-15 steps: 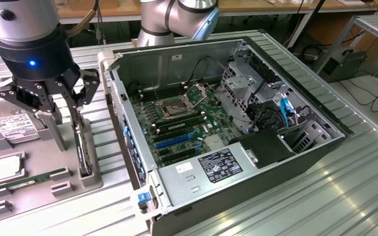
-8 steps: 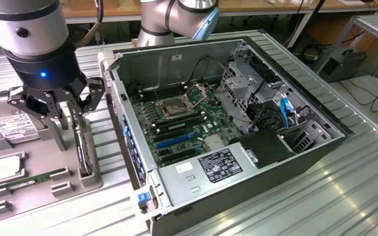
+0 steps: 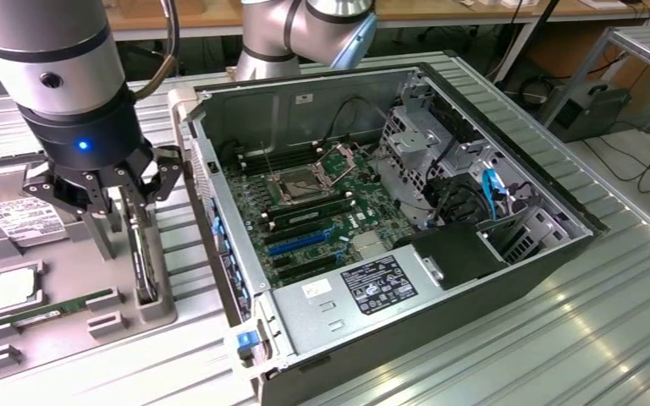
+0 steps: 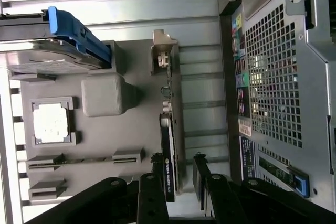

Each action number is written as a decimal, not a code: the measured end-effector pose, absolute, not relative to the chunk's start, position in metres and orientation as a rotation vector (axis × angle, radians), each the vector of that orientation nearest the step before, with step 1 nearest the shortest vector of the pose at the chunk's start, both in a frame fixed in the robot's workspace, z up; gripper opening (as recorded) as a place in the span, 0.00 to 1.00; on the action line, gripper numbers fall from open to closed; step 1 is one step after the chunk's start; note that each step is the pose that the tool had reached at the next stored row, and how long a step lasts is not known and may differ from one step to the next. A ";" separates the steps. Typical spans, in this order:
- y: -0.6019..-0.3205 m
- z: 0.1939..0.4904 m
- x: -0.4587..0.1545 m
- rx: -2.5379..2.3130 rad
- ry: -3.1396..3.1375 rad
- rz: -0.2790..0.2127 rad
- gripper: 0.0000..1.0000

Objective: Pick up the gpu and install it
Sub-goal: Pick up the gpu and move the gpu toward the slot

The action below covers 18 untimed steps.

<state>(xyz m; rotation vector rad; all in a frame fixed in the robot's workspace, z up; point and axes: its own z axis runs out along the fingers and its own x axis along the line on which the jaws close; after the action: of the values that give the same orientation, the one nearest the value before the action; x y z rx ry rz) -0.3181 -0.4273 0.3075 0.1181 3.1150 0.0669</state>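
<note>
The gpu (image 3: pixel 145 258) is a thin dark card standing on edge in a slot of the grey parts tray (image 3: pixel 77 342), at the exterior view's left. In the wrist view the gpu (image 4: pixel 170 129) shows edge-on, with its silver bracket (image 4: pixel 164 56) at the far end. My gripper (image 3: pixel 133 211) hangs right over the card's upper edge. In the wrist view the gripper (image 4: pixel 178 174) is open. Its two black fingers (image 4: pixel 202 174) straddle the near end of the card. One finger is close against the card and the other stands a little off it.
The open computer case (image 3: pixel 551 254) lies beside the tray, with the motherboard (image 3: pixel 314 211) and its blue slots (image 3: pixel 302 241) exposed. On the tray sit a hard drive (image 3: pixel 14 222), a CPU (image 3: pixel 11 288) and a green RAM stick (image 3: pixel 48 309). The case's vented back (image 4: pixel 273 77) runs close alongside the card.
</note>
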 end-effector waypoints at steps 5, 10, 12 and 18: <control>-0.427 0.298 -0.319 0.111 3.115 0.067 0.36; -0.427 0.289 -0.320 0.085 3.117 0.067 0.36; -0.427 0.285 -0.321 0.076 3.117 0.067 0.36; -0.427 0.273 -0.323 0.049 3.118 0.068 0.36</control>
<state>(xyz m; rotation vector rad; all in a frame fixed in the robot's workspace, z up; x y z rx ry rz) -0.3233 -0.4272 0.2730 0.0494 3.1178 0.0678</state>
